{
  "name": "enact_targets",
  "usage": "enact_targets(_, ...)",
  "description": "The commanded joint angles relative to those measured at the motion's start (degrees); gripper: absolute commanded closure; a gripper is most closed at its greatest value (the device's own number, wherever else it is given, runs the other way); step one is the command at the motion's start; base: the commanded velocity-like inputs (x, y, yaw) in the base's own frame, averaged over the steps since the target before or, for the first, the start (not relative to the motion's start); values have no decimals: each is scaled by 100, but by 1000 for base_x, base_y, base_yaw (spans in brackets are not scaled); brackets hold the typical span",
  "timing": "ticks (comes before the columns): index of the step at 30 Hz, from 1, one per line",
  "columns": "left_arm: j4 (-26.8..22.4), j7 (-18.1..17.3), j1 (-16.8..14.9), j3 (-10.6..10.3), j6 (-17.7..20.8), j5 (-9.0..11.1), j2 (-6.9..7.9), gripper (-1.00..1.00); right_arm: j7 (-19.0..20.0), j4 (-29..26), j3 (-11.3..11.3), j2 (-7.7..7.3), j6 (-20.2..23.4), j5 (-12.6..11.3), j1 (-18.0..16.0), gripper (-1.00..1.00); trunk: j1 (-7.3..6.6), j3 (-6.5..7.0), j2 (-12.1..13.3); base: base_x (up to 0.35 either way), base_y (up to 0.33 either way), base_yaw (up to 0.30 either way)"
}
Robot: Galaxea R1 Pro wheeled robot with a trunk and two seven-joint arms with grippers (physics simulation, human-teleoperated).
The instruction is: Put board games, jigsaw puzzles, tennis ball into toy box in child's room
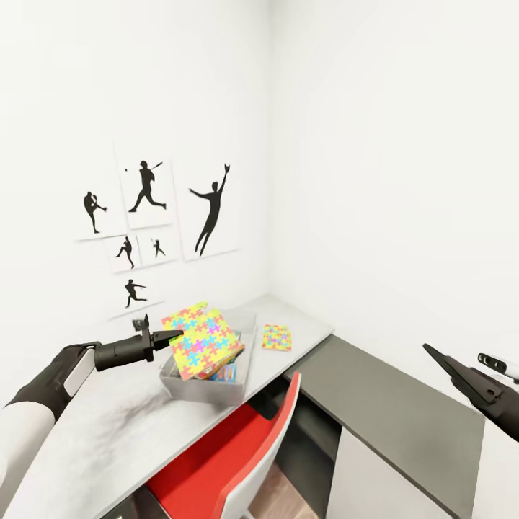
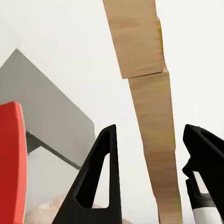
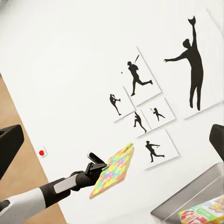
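head: high, facing room corner beyond left end effector | left wrist: close along fingers | right wrist: far, sharing silhouette pictures with head

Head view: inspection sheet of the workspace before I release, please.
Surface: long light-grey table along the wall.
Job's things: bright jigsaw-pattern puzzle box tilted over shallow light-grey toy box holding colourful boxes; second jigsaw-pattern box flat on table beside it.
Clutter: red chair at the table.
Grippers: left end effector shut on tilted puzzle box; right end effector open, over dark-grey cabinet.
Cables: nothing seen.
Surroundings: white walls, black baseball-player silhouette pictures.
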Motion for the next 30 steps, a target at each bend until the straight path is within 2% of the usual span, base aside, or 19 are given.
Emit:
enact_targets(1,2,-5,-3,-27,43,36,7,100,10,3,-1,0,57,-8,-3,-100,3,4,-2,145,-138,-199)
enact_targets(10,2,-4,-1,-27,42,35,6,100,10,1,23,1,53,0,-3,-100,3,63,-2,198,8,-186)
enact_targets(30,2,-2,-1,-27,36,35,7,100,17,-4,37,1,33,4,-3,-100,3,70,-2,89,40,-10)
